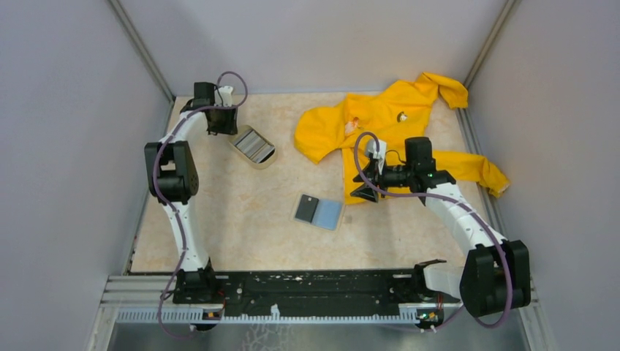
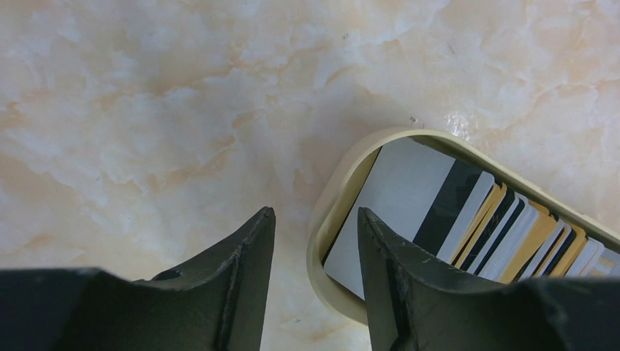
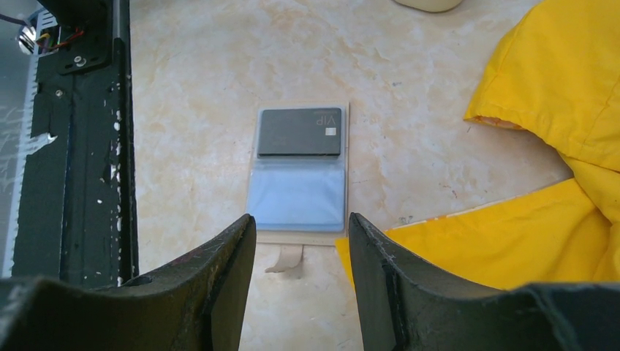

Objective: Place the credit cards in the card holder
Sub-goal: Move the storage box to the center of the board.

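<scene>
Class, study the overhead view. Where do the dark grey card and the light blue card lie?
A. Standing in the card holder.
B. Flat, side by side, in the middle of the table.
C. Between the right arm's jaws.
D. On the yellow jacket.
B: the dark grey card and the light blue card lie flat, side by side, mid-table, apart from the card holder and the yellow jacket.

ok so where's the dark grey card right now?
In the top view the dark grey card lies flat near the middle of the table, right beside the light blue card, a little to the left of the yellow jacket.
</scene>
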### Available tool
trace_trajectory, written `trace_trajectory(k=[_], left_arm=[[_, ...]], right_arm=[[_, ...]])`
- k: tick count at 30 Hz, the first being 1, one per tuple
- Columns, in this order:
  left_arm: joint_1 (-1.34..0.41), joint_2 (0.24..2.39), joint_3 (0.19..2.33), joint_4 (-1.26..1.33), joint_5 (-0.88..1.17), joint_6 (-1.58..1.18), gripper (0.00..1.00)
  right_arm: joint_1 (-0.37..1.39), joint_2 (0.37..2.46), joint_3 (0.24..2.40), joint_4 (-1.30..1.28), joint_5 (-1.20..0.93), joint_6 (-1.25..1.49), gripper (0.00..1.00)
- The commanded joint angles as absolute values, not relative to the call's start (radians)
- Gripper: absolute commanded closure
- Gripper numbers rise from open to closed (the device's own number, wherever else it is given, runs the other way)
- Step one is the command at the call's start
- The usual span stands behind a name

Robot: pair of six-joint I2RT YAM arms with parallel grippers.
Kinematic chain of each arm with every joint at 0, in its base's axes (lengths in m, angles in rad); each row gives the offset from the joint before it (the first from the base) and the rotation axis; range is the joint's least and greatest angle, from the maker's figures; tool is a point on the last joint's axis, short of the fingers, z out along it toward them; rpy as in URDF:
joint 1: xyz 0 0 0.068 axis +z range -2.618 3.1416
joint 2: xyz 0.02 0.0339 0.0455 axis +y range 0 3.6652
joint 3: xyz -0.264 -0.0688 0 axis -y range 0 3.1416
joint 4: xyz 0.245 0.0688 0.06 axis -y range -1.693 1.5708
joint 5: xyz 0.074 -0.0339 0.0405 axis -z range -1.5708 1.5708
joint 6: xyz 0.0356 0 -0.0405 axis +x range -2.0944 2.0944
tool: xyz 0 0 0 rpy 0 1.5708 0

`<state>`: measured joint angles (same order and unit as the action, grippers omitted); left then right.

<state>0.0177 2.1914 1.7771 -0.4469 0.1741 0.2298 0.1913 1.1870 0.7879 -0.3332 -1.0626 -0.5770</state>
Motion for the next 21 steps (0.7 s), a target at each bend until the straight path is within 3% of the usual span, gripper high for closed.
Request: trace_trajectory(k=[1, 11, 21], left_arm=[[0.023, 2.216, 1.812, -0.478, 0.173, 0.200, 0.51], [0.023, 2.172, 1.737, -0.531, 0.186, 0.087, 0.84], [0.009, 1.825, 1.292, -0.356, 0.178, -0.216, 0.95]], right_arm=[[0.192, 1.195, 0.844, -0.332, -1.073, -0.604, 0.50], [0.194, 1.183, 0.841, -0.326, -1.083, -0.592, 0.50], [0.207, 1.184, 0.828, -0.254, -1.080, -0.493, 0.50]])
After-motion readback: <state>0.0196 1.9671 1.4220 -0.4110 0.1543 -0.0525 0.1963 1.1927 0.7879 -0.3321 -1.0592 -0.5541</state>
